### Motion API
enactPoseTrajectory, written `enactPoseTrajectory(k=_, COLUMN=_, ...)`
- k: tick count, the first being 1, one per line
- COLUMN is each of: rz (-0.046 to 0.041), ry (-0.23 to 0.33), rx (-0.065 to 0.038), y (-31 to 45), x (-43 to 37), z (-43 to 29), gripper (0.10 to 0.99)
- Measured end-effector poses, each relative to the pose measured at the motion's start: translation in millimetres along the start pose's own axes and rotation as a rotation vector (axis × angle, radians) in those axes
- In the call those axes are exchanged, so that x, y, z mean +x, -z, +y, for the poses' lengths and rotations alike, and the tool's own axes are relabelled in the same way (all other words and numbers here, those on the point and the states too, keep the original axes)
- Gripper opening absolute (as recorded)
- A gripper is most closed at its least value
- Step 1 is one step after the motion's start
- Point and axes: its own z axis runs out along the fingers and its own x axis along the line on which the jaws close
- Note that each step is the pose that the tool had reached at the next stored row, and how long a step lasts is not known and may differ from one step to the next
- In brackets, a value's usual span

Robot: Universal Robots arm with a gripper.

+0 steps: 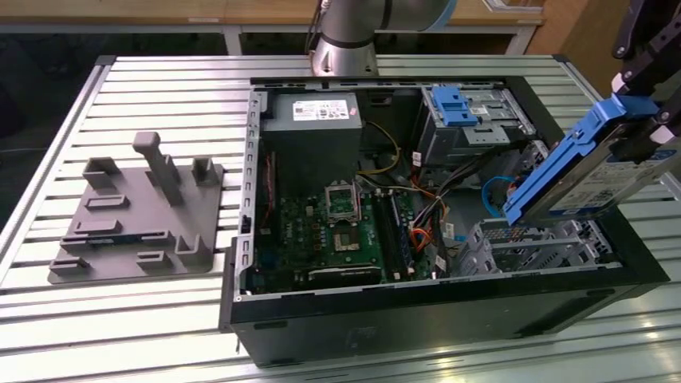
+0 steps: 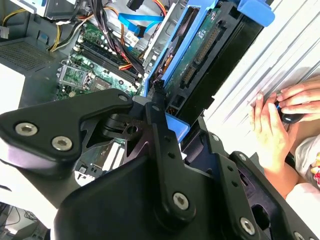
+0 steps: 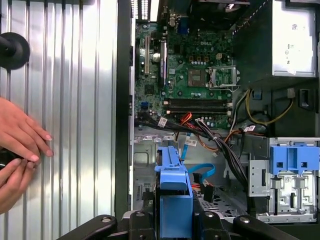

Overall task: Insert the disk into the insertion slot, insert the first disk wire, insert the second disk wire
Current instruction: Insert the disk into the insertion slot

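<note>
Disk in gripper, tilted over insertion slot, not yet in.

Ext. view, L to R: grey moulded fixture on slatted metal table; open PC case w/ motherboard & power supply; taller bay w/ blue latch at back; perforated slot cage at the exterior view's right. Disk hangs slanted above it, low end just over cage; touching or not, can't tell. Gripper clamped on disk's upper end, w/ blue caddy pinched between fingers in both wrist views. Person's hands rest on table beside case.
</note>
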Motion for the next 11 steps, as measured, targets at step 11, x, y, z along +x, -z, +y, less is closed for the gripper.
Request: enactPoseTrajectory(k=11, rz=0.0017, ry=0.0, rx=0.0, y=-0.5, x=-0.3, z=0.0, gripper=0.361)
